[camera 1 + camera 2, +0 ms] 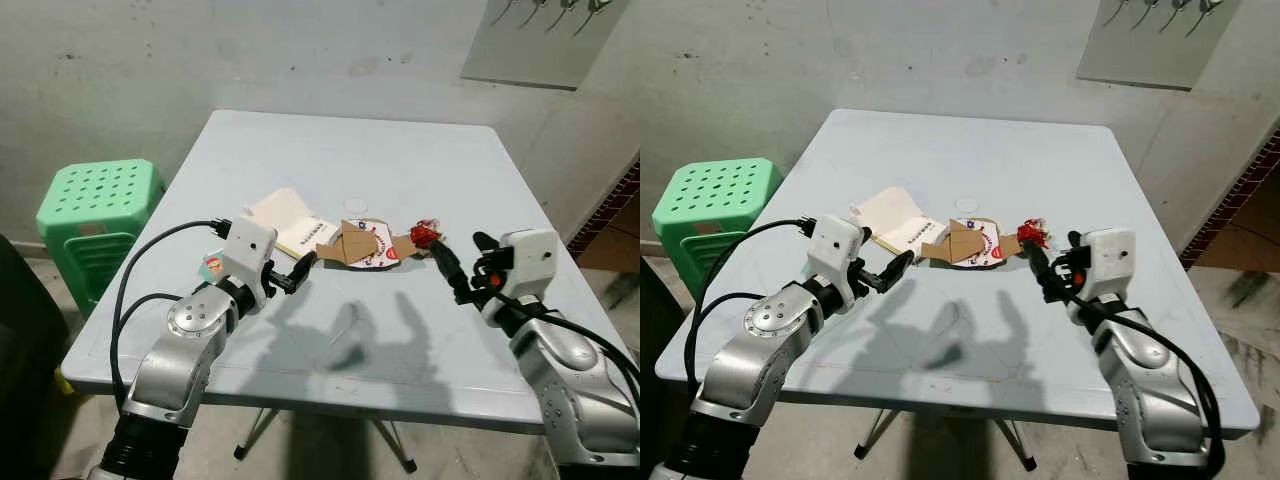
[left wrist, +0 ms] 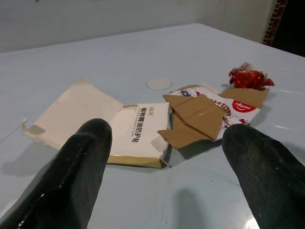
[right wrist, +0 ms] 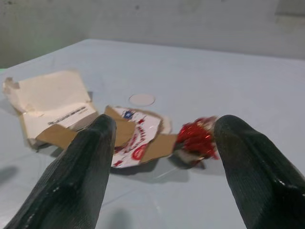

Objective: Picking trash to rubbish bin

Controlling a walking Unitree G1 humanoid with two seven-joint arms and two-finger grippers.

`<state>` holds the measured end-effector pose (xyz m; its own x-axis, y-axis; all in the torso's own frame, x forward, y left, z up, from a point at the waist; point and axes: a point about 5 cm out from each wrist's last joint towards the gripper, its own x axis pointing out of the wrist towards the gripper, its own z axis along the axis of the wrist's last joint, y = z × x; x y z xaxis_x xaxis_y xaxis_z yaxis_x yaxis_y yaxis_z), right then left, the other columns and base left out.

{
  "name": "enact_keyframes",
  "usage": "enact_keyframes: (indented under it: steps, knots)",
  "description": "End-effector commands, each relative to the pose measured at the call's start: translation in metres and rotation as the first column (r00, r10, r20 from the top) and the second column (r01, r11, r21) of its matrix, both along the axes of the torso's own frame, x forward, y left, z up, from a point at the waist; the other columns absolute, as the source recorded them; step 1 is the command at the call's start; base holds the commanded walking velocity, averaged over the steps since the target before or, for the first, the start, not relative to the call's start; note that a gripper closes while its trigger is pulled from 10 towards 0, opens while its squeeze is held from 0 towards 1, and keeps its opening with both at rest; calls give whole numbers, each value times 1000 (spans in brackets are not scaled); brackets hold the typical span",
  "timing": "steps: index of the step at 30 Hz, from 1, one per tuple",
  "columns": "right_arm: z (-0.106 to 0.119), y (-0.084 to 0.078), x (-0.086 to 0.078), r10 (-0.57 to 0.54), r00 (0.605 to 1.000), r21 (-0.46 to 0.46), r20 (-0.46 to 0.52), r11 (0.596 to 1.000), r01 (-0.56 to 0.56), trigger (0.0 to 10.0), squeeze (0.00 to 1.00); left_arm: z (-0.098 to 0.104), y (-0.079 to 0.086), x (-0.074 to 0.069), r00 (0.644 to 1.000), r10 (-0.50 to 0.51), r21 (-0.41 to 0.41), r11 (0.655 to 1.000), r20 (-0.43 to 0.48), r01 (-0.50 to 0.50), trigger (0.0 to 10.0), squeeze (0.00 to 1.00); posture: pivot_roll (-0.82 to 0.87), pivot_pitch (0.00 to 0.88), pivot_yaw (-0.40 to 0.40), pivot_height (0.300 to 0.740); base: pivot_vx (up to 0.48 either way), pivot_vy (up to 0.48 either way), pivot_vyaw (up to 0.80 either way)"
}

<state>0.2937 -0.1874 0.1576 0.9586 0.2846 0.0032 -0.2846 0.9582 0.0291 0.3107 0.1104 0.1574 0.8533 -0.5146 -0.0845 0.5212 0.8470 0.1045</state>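
Trash lies in a row on the pale blue table point(image 1: 400, 160): a flattened cream box point(image 1: 288, 220), torn brown cardboard with a red and white print point(image 1: 362, 244), and a crumpled red wrapper point(image 1: 424, 235). A small white disc point(image 1: 356, 206) lies just behind them. My left gripper point(image 1: 298, 272) hovers open just in front of the cream box point(image 2: 128, 126), fingers pointing at the cardboard point(image 2: 193, 119). Held open as well, my right gripper point(image 1: 463, 262) sits close in front of the red wrapper point(image 3: 198, 138). Neither holds anything.
A green plastic stool point(image 1: 100, 205) stands to the left of the table. A dark object point(image 1: 18, 350) fills the lower left edge. A grey wall runs behind, with a metal panel point(image 1: 540, 45) at the upper right. The table's near half is bare except for a teal card at the left, by my left gripper.
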Motion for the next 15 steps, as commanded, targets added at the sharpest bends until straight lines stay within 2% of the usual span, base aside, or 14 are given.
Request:
enact_keyframes:
  steps: [1, 5, 12, 15]
  knots:
    - [0, 2, 6, 21, 1000, 15, 0, 1000, -21, 10000, 0, -1, -8, -6, 999, -53, 21, 998, 8, 53, 10000, 0, -30, 85, -60, 740, 0, 0, 0]
    - [1, 3, 12, 28, 1000, 10, -1, 1000, -28, 10000, 0, 0, -12, -7, 998, -67, 19, 998, 12, 67, 10000, 0, -33, 87, -57, 740, 0, 0, 0]
    - [14, 3, 38, 65, 997, -13, 32, 998, -65, 10000, 0, 6, -16, -6, 995, -91, 19, 996, 25, 91, 10000, 0, -32, 98, -54, 740, 0, 0, 0]
    - [18, 5, 48, 88, 995, -51, 43, 995, -86, 10000, 0, 7, -16, -5, 996, -89, 23, 996, 29, 88, 10000, 0, -22, 100, -57, 740, 0, 0, 0]
